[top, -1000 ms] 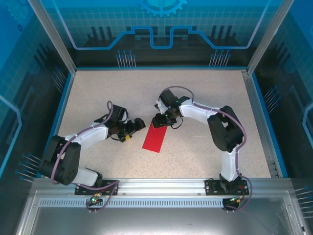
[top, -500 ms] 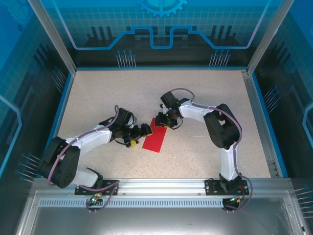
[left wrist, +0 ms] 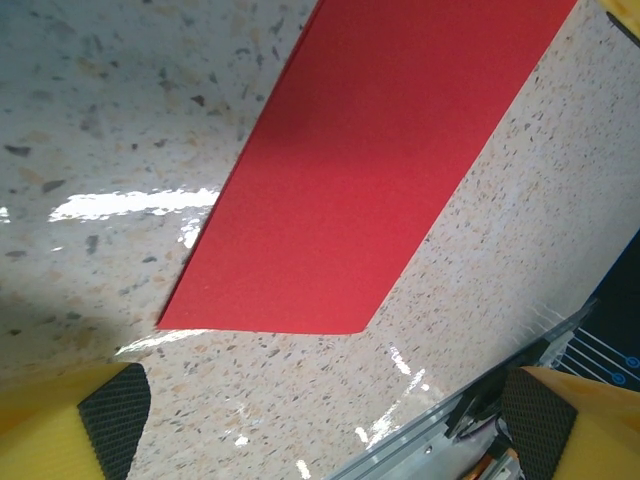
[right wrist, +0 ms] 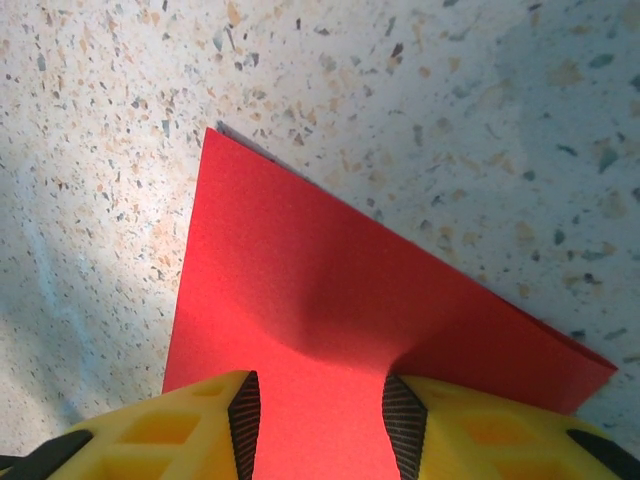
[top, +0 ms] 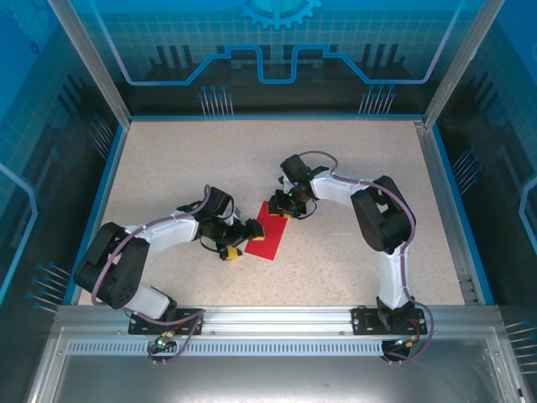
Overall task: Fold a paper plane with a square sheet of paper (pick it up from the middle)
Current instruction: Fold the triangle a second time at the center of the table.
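So we reckon our right pincer (right wrist: pixel 320 405), half apart, pins the paper (right wrist: pixel 300 285) so the wide-apart left pincer (left wrist: pixel 328 420) can lift its edge.

The pale, speckled table (top: pixel 352 168), bordered by a blue rim, carries near its middle a bright red sheet of paper (top: pixel 268 237), which shows as a narrow oblong lying slantwise and almost flat, its glossy stone-patterned surface bare all around it.
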Controlling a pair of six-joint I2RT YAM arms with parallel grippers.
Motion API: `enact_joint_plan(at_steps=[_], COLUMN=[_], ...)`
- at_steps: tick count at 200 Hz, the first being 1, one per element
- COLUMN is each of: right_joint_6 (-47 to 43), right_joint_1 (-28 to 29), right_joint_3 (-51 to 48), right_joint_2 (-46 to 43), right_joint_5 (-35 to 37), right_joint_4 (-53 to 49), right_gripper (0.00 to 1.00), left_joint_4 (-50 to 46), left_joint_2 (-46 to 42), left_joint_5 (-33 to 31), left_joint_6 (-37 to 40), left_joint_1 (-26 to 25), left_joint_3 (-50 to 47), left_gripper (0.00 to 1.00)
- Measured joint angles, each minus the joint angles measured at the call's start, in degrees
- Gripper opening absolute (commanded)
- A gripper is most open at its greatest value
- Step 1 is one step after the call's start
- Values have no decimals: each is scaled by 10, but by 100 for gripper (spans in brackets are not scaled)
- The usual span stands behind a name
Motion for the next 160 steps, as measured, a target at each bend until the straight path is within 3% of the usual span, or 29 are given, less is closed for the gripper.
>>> enact_joint_plan(at_steps=[160], right_joint_6=[2], right_joint_1=[-10], right_joint_3=[-4], right_joint_2=[3], right_joint_5=[-24], right_joint_4=[6], right_gripper=[41], left_joint_4=[-40], left_joint_2=[56], left_joint_5=[-36], left_joint_6=[-2], left_joint_1=[-10], left_joint_3=[62], left_gripper=[92])
